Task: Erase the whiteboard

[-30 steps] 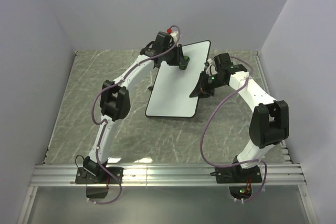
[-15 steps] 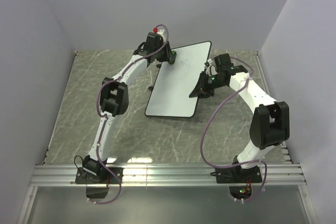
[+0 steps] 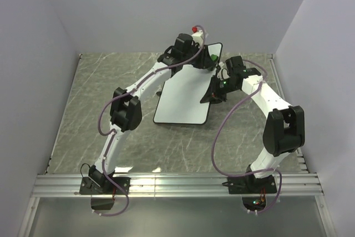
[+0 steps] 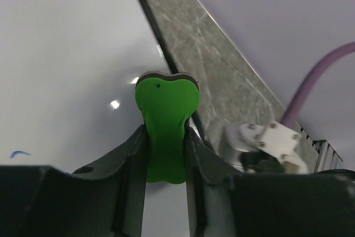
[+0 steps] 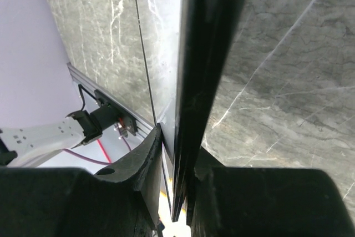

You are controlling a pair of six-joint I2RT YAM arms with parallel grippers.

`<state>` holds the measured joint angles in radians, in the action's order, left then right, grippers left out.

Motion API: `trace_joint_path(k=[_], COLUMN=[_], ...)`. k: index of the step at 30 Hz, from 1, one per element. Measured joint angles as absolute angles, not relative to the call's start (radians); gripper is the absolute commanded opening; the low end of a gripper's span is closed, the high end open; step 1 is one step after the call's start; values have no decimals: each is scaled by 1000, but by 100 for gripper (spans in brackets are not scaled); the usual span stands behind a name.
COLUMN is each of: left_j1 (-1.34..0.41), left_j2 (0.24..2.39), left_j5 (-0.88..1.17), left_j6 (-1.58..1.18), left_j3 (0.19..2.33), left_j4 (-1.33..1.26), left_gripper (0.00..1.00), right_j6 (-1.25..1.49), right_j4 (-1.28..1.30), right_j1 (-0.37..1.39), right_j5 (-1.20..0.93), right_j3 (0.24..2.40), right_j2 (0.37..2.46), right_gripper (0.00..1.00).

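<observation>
Whiteboard point(image 3: 186, 97) rim between right fingers point(image 5: 137, 175)

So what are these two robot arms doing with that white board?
They are cleaning it. The left gripper is shut on a green eraser, whose tip appears to touch the whiteboard near its far right corner. The right gripper clamps the board's right edge, apparently to steady it. One small blue mark shows on the board.

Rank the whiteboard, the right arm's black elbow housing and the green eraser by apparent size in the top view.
1. whiteboard, clearly largest.
2. black elbow housing, raised nearer the camera, which inflates it.
3. green eraser, only a sliver showing.
</observation>
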<state>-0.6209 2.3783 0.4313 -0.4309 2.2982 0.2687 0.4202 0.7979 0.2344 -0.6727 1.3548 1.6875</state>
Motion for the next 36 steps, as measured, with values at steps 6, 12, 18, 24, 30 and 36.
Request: trace_joint_path(k=[6, 12, 18, 24, 30, 36], left_j1=[-609, -511, -384, -377, -429, -523], left_j2=[2386, 2459, 2486, 2479, 2465, 2424], left_j5=[441, 421, 387, 398, 439, 524], left_j6=[-463, -517, -502, -401, -360, -361], left_j3=[2315, 2374, 2296, 2266, 2313, 2352], left_j4=[284, 333, 392, 432, 476, 479], left_gripper=[0, 0, 0, 0, 0, 0], right_j6=[402, 399, 402, 412, 417, 411], right_j4=[790, 775, 778, 798, 819, 818], right_j1=[236, 239, 240, 243, 243, 243], right_j5=[-673, -673, -676, -682, -679, -671], right_j3=[1352, 1340, 1345, 1373, 1394, 1388], right_j2=[1693, 1693, 1693, 1707, 1720, 1719], right_gripper=[0, 0, 0, 0, 0, 0])
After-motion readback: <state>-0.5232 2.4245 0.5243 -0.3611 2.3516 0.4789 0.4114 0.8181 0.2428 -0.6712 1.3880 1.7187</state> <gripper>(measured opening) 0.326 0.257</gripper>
